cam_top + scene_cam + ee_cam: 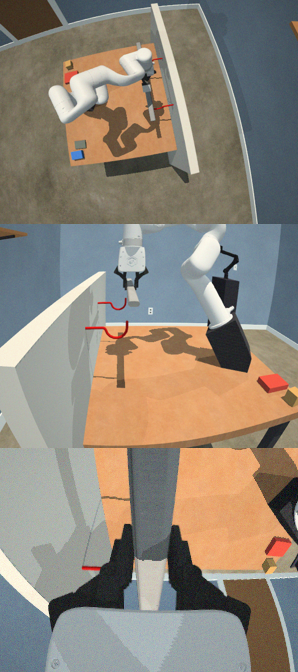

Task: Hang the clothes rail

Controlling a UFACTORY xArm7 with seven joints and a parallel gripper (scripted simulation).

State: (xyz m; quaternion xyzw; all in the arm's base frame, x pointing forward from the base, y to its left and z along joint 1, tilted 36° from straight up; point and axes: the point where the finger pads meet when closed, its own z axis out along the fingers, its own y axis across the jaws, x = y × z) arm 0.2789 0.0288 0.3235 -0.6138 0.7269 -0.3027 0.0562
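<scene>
My gripper (pixel 130 282) is shut on the grey clothes rail (pixel 132 295) and holds it high above the table, above the hook tips. The rail also shows in the overhead view (pixel 150 98) and in the wrist view (pixel 154 484), running parallel to the wall. Two red wall hooks stick out of the white wall (pixel 56 346): the far one (pixel 115 304) and the near one (pixel 112 330). The rail hangs above and just beside the upturned tip of the far hook, on the table side. In the overhead view the near hook (pixel 163 106) reaches to the rail's edge. My gripper shows in the wrist view (pixel 152 567).
A red block (pixel 272 382) and a tan block (pixel 291 396) lie at the table's right edge. A grey block (pixel 80 144) and a blue block (pixel 77 155) lie at another corner. The arm's dark base (pixel 228 344) stands on the table.
</scene>
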